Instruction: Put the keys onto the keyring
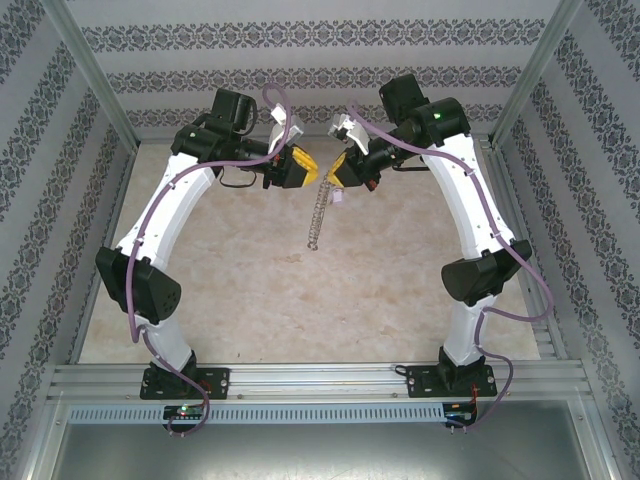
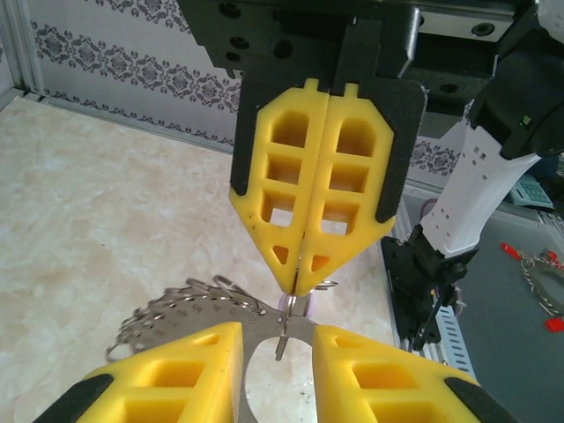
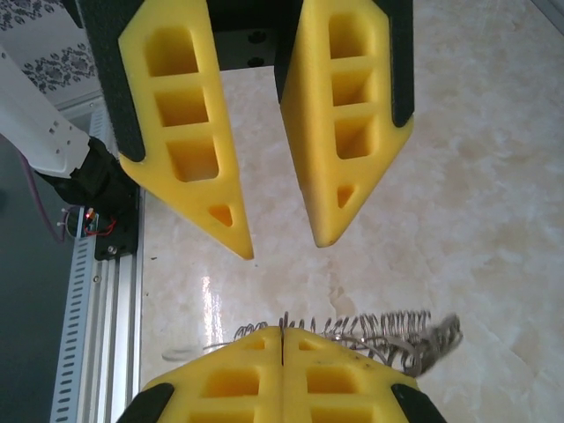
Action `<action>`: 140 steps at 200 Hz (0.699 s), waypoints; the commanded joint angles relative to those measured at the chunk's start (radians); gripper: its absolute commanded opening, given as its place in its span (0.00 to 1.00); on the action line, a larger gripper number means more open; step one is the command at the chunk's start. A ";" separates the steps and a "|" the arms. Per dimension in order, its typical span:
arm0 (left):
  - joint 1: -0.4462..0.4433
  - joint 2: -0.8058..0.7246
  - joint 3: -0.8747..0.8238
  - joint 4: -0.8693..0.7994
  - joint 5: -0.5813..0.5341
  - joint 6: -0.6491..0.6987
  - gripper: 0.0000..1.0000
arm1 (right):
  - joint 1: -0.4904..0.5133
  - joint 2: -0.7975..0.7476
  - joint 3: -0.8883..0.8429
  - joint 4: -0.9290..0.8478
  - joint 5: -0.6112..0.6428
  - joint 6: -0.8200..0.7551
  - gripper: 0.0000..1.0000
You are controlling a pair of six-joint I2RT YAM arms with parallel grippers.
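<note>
Both arms are shown raised over the tabletop [image 1: 240, 290], their tips turned toward one another at its far middle. The right gripper [image 2: 298, 284] is seen with its yellow jaws clenched flat together on the rim of the keyring [image 1: 315, 215]. The keyring is hung from them and viewed edge-on from above, with its silvery pieces strung along the hoop. The left gripper [image 3: 284, 247] is seen with jaws released: a plain gap is left between them and nothing is held. Its tips are placed just beside those of the right. The key [image 2: 296, 305], with lilac-white head and dark shank, is found directly beneath the right jaw tips. Whether it is threaded on the hoop cannot be told.
</note>
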 commanded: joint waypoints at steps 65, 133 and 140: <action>-0.041 0.029 0.004 -0.028 0.062 0.032 0.28 | 0.022 -0.001 0.027 0.022 -0.034 0.000 0.00; -0.060 0.044 0.004 -0.024 0.066 0.032 0.27 | 0.026 -0.010 0.009 0.051 -0.032 0.014 0.00; -0.060 0.042 0.004 -0.023 0.066 0.033 0.25 | 0.026 -0.011 0.007 0.054 -0.032 0.015 0.00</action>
